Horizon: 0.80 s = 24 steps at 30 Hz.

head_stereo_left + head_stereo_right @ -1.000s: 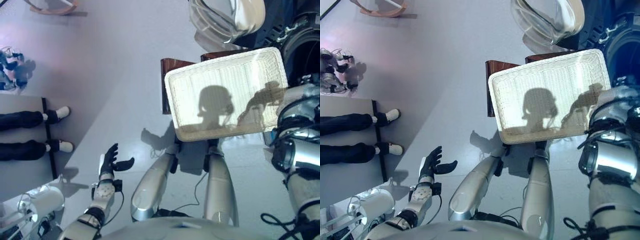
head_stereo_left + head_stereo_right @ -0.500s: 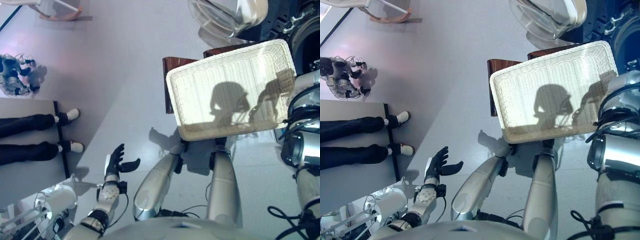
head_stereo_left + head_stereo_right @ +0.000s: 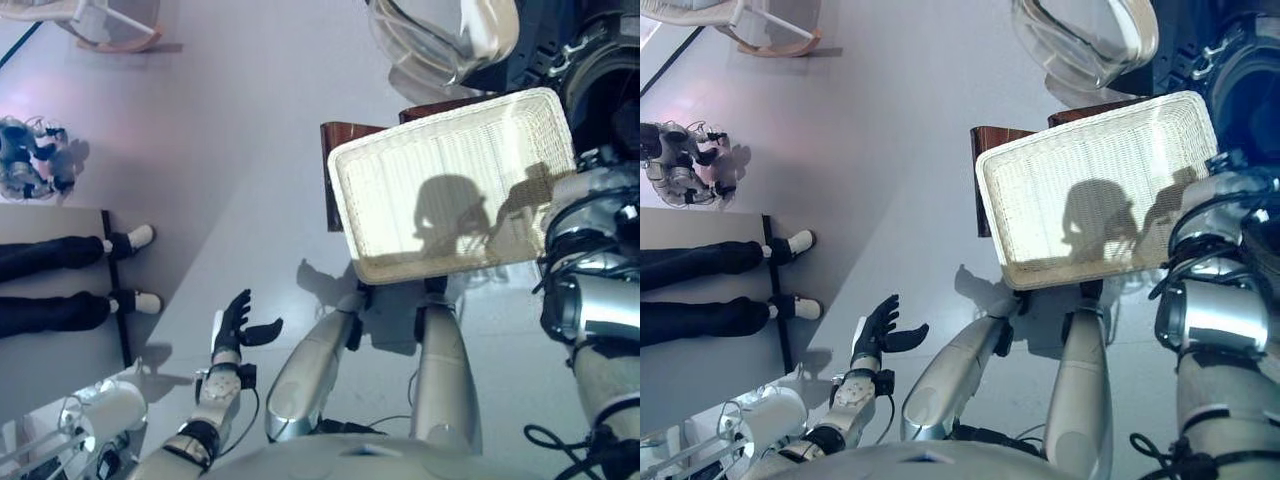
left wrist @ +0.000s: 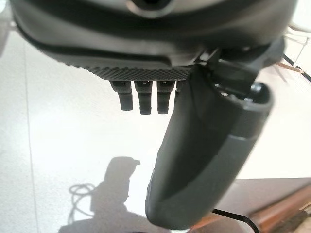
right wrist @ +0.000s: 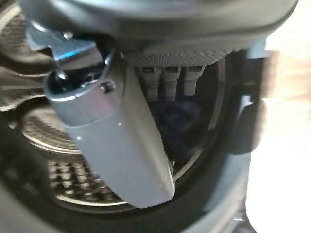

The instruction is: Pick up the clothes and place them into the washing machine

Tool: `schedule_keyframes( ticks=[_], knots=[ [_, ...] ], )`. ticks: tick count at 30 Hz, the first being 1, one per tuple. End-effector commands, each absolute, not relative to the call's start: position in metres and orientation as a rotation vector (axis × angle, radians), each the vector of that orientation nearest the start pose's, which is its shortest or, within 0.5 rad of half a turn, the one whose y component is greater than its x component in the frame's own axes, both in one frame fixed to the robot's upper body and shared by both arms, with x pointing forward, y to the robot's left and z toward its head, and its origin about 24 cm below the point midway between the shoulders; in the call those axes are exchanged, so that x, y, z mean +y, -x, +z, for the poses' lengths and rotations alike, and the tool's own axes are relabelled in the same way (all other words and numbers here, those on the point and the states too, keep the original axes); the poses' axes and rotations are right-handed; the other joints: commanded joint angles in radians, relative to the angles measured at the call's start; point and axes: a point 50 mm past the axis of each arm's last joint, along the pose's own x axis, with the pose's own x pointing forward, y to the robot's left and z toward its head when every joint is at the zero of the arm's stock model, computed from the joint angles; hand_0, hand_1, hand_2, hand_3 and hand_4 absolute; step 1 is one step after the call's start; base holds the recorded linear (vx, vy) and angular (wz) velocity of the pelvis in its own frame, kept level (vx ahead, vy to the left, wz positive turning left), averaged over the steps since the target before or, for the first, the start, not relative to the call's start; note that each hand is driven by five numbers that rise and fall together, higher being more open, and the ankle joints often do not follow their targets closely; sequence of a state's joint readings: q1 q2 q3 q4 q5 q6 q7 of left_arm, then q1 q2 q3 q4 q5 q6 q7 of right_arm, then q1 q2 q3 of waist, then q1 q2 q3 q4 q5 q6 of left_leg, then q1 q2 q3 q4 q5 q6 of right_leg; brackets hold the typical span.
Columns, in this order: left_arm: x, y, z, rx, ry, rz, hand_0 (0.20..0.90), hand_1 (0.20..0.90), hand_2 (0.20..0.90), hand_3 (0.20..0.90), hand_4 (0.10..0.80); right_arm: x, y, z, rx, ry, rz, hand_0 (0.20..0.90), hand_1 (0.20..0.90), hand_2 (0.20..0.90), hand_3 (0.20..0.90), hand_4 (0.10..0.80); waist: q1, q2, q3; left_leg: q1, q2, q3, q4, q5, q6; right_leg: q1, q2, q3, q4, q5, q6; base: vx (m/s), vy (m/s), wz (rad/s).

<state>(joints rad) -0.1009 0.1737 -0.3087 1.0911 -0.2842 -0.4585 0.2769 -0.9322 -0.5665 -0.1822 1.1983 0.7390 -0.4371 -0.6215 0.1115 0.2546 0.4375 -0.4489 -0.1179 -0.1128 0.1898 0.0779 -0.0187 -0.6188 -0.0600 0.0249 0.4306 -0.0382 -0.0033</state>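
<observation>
Dark left hand (image 3: 232,325): fingers spread, holding nothing | right hand (image 5: 121,145): fingers straight, at washing machine drum (image 5: 43,131)

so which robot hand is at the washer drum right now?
The right robot hand: its wrist view looks straight into the washing machine drum, where dark clothes lie. The left robot hand hangs open over bare floor, far from the machine.
</observation>
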Motion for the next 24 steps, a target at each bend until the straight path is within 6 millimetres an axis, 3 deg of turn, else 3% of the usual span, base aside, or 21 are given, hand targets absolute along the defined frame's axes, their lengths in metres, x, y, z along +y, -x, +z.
schedule_keyframes(
  ticks=[1, 2, 10, 16, 24],
  knots=[
    [0.228, -0.165, -0.121, 0.62, -0.181, 0.359, 0.9, 0.9, 0.9, 0.9, 0.8, -0.335, -0.34, 0.118, -0.24, -0.458, -1.034, 0.9, 0.9, 0.9, 0.9, 0.8, 0.01, -0.058, -0.046, -0.121, -0.031, 0.053, 0.059, -0.016, 0.004, 0.082, 0.03, -0.032, -0.068, -0.012, -0.009, 0.0, 0.0, 0.0],
    [0.229, -0.165, -0.121, 0.62, -0.182, 0.359, 0.9, 0.9, 0.9, 0.9, 0.8, -0.335, -0.34, 0.117, -0.238, -0.459, -1.034, 0.9, 0.9, 0.9, 0.9, 0.8, 0.01, -0.058, -0.047, -0.121, -0.031, 0.052, 0.059, -0.016, 0.004, 0.083, 0.03, -0.032, -0.069, -0.013, -0.009, 0.0, 0.0, 0.0],
    [0.237, -0.16, -0.123, 0.65, -0.163, 0.37, 0.9, 0.9, 0.9, 0.9, 0.8, -0.297, -0.324, 0.044, -0.054, -0.495, -0.899, 0.9, 0.9, 0.9, 0.9, 0.8, 0.013, -0.129, -0.07, -0.058, -0.019, 0.043, 0.061, -0.027, 0.006, 0.166, 0.03, -0.048, -0.103, 0.002, -0.001, 0.02, -0.003, 0.04],
    [0.248, -0.143, -0.129, 0.711, -0.147, 0.383, 0.9, 0.9, 0.9, 0.9, 0.8, -0.286, -0.285, -0.012, 0.106, -0.433, -0.838, 0.9, 0.9, 0.9, 0.9, 0.8, 0.006, -0.207, -0.162, 0.064, -0.005, 0.032, 0.014, -0.032, 0.008, 0.306, 0.028, -0.061, -0.201, 0.023, 0.018, 0.106, 0.001, -0.03],
    [0.255, -0.109, -0.141, 0.84, -0.132, 0.367, 0.9, 0.9, 0.9, 0.9, 0.8, -0.279, -0.205, -0.084, 0.411, -0.299, -0.785, 0.9, 0.9, 0.9, 0.9, 0.8, -0.02, -0.272, -0.308, 0.215, 0.004, 0.032, -0.042, -0.06, 0.016, 0.455, 0.026, -0.049, -0.326, 0.051, 0.041, 0.087, 0.015, -0.06]
  ],
)
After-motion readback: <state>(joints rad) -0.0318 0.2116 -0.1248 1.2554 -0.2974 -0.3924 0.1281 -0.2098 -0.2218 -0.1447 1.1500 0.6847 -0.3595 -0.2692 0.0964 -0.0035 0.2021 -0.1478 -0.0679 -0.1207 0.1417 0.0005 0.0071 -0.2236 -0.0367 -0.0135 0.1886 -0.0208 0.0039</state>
